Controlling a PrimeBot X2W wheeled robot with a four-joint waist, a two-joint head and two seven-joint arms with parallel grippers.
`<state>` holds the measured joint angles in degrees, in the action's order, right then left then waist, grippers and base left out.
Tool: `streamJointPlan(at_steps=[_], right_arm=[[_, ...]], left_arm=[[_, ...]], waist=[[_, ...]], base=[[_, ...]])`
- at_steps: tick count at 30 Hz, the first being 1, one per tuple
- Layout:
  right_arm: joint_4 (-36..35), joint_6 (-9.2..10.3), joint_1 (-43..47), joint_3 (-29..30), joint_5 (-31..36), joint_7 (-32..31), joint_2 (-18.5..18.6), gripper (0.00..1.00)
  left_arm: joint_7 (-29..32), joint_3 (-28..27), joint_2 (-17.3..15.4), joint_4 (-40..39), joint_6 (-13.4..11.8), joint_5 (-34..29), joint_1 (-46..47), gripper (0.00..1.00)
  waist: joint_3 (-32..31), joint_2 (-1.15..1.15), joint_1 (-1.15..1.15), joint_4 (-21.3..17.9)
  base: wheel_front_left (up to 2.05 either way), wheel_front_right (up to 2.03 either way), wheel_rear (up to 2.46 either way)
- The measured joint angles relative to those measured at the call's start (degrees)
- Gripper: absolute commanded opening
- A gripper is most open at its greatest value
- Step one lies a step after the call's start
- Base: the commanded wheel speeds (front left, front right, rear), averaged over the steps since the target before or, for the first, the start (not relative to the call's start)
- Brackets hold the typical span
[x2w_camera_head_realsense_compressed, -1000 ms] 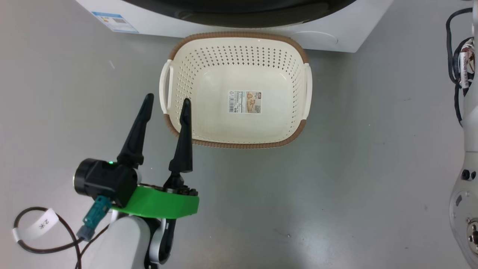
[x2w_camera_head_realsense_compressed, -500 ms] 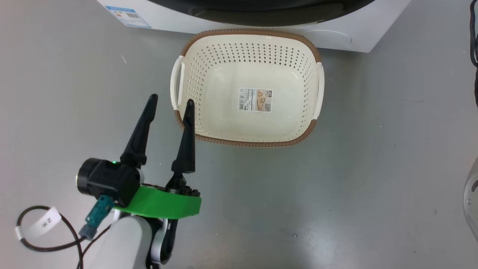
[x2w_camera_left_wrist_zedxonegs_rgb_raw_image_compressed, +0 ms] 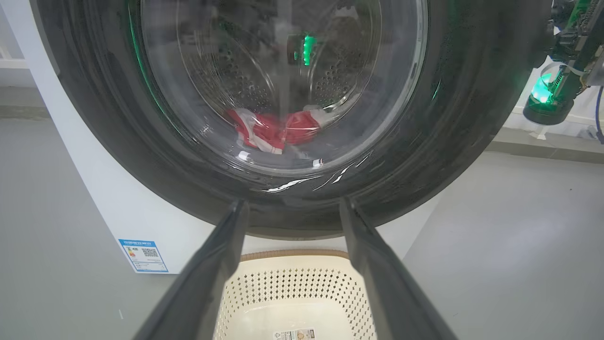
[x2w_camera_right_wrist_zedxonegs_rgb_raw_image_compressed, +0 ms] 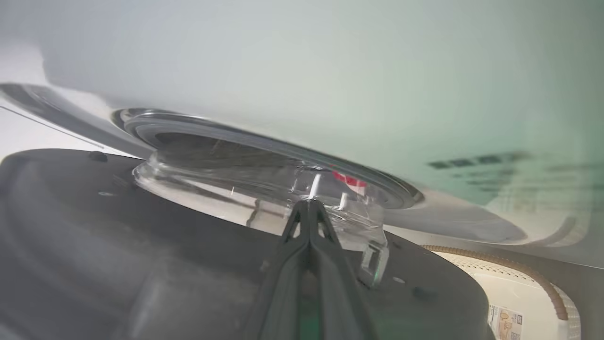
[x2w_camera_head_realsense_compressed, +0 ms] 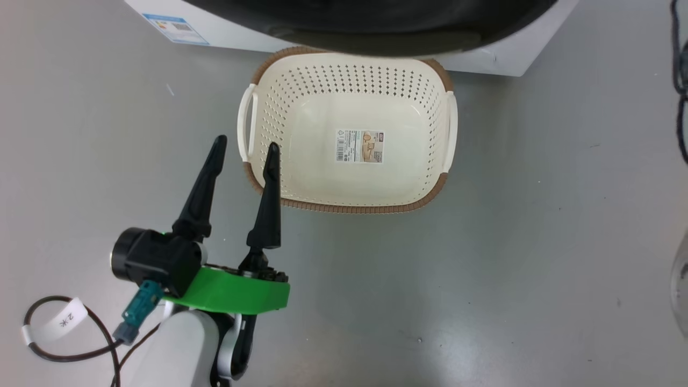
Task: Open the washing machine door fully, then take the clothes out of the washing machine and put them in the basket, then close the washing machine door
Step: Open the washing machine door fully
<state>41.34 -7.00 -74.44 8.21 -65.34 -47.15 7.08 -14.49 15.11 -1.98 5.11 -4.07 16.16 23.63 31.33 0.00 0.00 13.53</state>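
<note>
The empty basket (x2w_camera_head_realsense_compressed: pixel 349 207) sits on the grey floor right in front of the washing machine (x2w_camera_head_realsense_compressed: pixel 500 54). The washing machine door (x2w_camera_head_realsense_compressed: pixel 376 27) stands ajar, its black rim hanging over the basket's far edge. My left gripper (x2w_camera_head_realsense_compressed: pixel 245 144) is open and empty, just left of the basket's near left corner. In the left wrist view it (x2w_camera_left_wrist_zedxonegs_rgb_raw_image_compressed: pixel 292 203) faces the door (x2w_camera_left_wrist_zedxonegs_rgb_raw_image_compressed: pixel 94 118), and red clothes (x2w_camera_left_wrist_zedxonegs_rgb_raw_image_compressed: pixel 278 130) show through the glass. My right gripper (x2w_camera_right_wrist_zedxonegs_rgb_raw_image_compressed: pixel 309 204) is shut on nothing, lying along the door's dark inner face (x2w_camera_right_wrist_zedxonegs_rgb_raw_image_compressed: pixel 94 226) beside the clear glass bowl (x2w_camera_right_wrist_zedxonegs_rgb_raw_image_compressed: pixel 212 184). A bit of the clothes (x2w_camera_right_wrist_zedxonegs_rgb_raw_image_compressed: pixel 349 179) shows beyond it.
A blue label (x2w_camera_head_realsense_compressed: pixel 174 29) marks the machine's lower left front. Dark cables (x2w_camera_head_realsense_compressed: pixel 678 80) hang at the right edge. Part of my right arm with a green light (x2w_camera_left_wrist_zedxonegs_rgb_raw_image_compressed: pixel 547 94) is beside the door's right side. Bare grey floor surrounds the basket (x2w_camera_left_wrist_zedxonegs_rgb_raw_image_compressed: pixel 292 288).
The head camera has shifted a little. The door's black rim now reaches further out over the basket's far rim. My left gripper has kept its place and stays open.
</note>
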Motion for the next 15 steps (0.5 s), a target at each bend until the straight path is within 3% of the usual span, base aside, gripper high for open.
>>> streamJointPlan(at_steps=[7,15], right_arm=[[-1.6,-0.04,1.7,-5.0,-3.6,-1.8,-2.7,0.00],[-3.4,-0.04,4.2,-7.4,-5.9,-1.8,-2.4,0.00]], left_arm=[[0.0,-0.1,0.0,0.0,0.0,0.0,0.0,1.00],[0.0,-0.9,0.0,0.0,0.0,-0.4,-0.1,1.00]], waist=[[-0.9,0.00,0.00,-0.3],[-2.4,0.00,0.00,-0.8]], base=[[0.00,0.00,0.00],[0.00,0.00,0.00]])
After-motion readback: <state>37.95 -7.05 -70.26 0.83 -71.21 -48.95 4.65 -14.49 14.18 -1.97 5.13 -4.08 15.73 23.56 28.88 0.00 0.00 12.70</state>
